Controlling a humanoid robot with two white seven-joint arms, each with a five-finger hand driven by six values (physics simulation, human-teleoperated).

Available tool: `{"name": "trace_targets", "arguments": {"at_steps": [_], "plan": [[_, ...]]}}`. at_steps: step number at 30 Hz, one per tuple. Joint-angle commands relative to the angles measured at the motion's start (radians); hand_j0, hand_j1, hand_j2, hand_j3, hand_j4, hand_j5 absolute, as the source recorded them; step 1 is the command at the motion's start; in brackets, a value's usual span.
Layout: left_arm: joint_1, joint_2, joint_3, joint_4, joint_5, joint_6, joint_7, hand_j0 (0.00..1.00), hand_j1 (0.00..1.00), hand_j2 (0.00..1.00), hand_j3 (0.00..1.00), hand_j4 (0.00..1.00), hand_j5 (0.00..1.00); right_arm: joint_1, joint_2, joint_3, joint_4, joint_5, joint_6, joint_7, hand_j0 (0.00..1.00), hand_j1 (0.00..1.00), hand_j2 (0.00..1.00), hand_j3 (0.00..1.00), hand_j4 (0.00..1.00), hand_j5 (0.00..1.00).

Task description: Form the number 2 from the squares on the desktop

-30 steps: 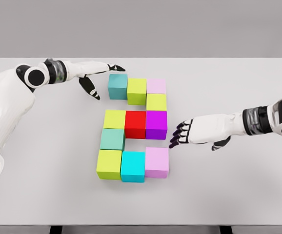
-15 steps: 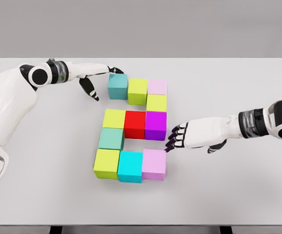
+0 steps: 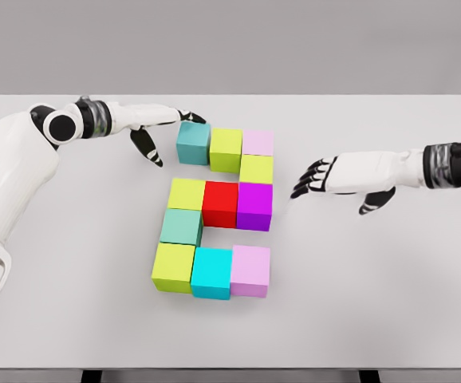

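Coloured cubes lie on the white table [image 3: 374,287] in the shape of a 2. Top row: teal cube [image 3: 193,143], lime cube [image 3: 226,149], pale pink cube [image 3: 258,143]. A yellow-green cube [image 3: 256,169] sits below the pink one. Middle row: yellow cube [image 3: 187,194], red cube [image 3: 220,203], purple cube [image 3: 255,206]. A sea-green cube [image 3: 182,227] links down to the bottom row: lime cube [image 3: 173,267], cyan cube [image 3: 212,273], pink cube [image 3: 250,270]. My left hand [image 3: 184,116] is open, fingertips touching the teal cube's top left. My right hand [image 3: 312,179] hovers open, right of the purple cube.
The table's front edge [image 3: 230,369] runs along the bottom of the view. A plain grey wall stands behind the table.
My right hand pushed the bottom pink cube left against the cyan one, then lifted up and right. The left hand nudged the teal cube right toward the lime cube.
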Motion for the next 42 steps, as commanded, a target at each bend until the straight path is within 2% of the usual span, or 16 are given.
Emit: {"name": "trace_targets", "arguments": {"at_steps": [1,8,11,13,16,21,27,33,42], "plan": [[0.000,0.001,0.001,-0.001,0.005,-0.016,0.000,1.00,1.00,1.00,1.00,1.00,1.00,0.000,-0.002,-0.013,0.027,-0.028,0.002,0.000,1.00,1.00,1.00,1.00,1.00,1.00],[-0.002,0.010,-0.011,0.000,0.005,-0.027,0.000,1.00,1.00,1.00,1.00,1.00,1.00,-0.002,-0.004,-0.015,0.027,-0.028,0.002,0.000,1.00,1.00,1.00,1.00,1.00,1.00],[0.000,0.015,-0.011,0.000,0.006,-0.027,0.000,1.00,1.00,1.00,1.00,1.00,1.00,-0.002,-0.005,-0.049,0.030,-0.031,0.002,0.000,1.00,1.00,1.00,1.00,1.00,1.00],[0.000,0.015,-0.011,0.000,0.006,-0.027,0.000,1.00,1.00,1.00,1.00,1.00,1.00,-0.002,-0.005,-0.066,0.045,-0.034,0.002,0.000,1.00,1.00,1.00,1.00,1.00,1.00],[0.002,0.015,-0.011,0.000,0.006,-0.027,0.000,1.00,1.00,1.00,1.00,1.00,1.00,-0.002,-0.015,-0.078,0.093,-0.117,0.002,0.000,1.00,1.00,1.00,1.00,1.00,1.00],[0.002,0.015,-0.013,-0.001,0.006,-0.027,0.000,1.00,1.00,1.00,1.00,1.00,1.00,-0.003,-0.030,-0.098,0.099,-0.120,0.002,0.000,1.00,1.00,1.00,1.00,1.00,1.00],[0.005,0.016,-0.013,-0.001,0.006,-0.027,0.000,1.00,1.00,1.00,1.00,1.00,1.00,0.006,-0.030,-0.197,0.099,-0.128,0.002,0.000,1.00,1.00,1.00,1.00,1.00,1.00],[0.005,0.016,-0.013,-0.001,0.006,-0.027,0.000,1.00,1.00,1.00,1.00,1.00,1.00,-0.020,-0.025,-0.205,0.099,-0.132,0.002,0.000,1.00,1.00,1.00,1.00,1.00,1.00],[0.005,0.018,-0.028,-0.001,0.006,-0.027,0.000,1.00,1.00,1.00,1.00,1.00,1.00,-0.020,-0.027,-0.204,0.091,-0.132,0.002,0.000,1.00,1.00,1.00,1.00,1.00,1.00]]}}
